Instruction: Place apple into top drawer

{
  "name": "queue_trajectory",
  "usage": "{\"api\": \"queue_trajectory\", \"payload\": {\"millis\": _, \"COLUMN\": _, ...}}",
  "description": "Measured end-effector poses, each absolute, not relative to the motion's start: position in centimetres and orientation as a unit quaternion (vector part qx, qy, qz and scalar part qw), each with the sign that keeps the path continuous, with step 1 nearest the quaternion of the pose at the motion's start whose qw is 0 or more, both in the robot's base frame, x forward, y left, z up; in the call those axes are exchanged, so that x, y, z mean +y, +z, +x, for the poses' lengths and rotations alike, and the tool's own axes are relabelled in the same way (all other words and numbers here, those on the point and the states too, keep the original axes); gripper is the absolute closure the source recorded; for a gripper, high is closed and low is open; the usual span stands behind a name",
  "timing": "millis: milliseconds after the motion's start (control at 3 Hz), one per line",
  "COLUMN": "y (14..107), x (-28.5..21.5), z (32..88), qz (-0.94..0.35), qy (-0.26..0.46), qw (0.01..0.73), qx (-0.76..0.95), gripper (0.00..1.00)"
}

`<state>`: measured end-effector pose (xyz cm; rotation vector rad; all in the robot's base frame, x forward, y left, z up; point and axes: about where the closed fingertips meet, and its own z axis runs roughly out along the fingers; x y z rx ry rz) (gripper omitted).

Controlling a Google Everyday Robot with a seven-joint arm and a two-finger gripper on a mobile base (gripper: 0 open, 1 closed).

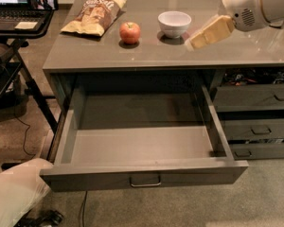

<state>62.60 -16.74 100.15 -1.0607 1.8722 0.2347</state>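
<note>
The small red-orange apple point(130, 32) sits on the grey counter point(146, 56) between a chip bag and a white bowl. The top drawer point(142, 148) is pulled fully open below the counter; its inside is bare and its metal bar handle point(145, 181) faces front. My gripper point(193, 43) comes in from the upper right on a white arm, its pale yellow fingers pointing left and down, hovering over the counter just right of the bowl. It is well to the right of the apple and holds nothing.
A white bowl point(174, 23) stands right of the apple, a chip bag point(95, 14) left of it. Narrower grey drawers point(255, 122) are stacked at the right. A laptop stand point(19, 22) is at the left, a white cushion-like object point(14, 193) at bottom left.
</note>
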Motion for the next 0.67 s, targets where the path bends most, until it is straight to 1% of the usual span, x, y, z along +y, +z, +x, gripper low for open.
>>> {"api": "queue_trajectory", "payload": {"millis": 667, "y": 99.49, "x": -15.98, "z": 63.57, "qz": -0.424, "qy": 0.101, "qw": 0.467, "qx": 0.769, "gripper": 0.00}}
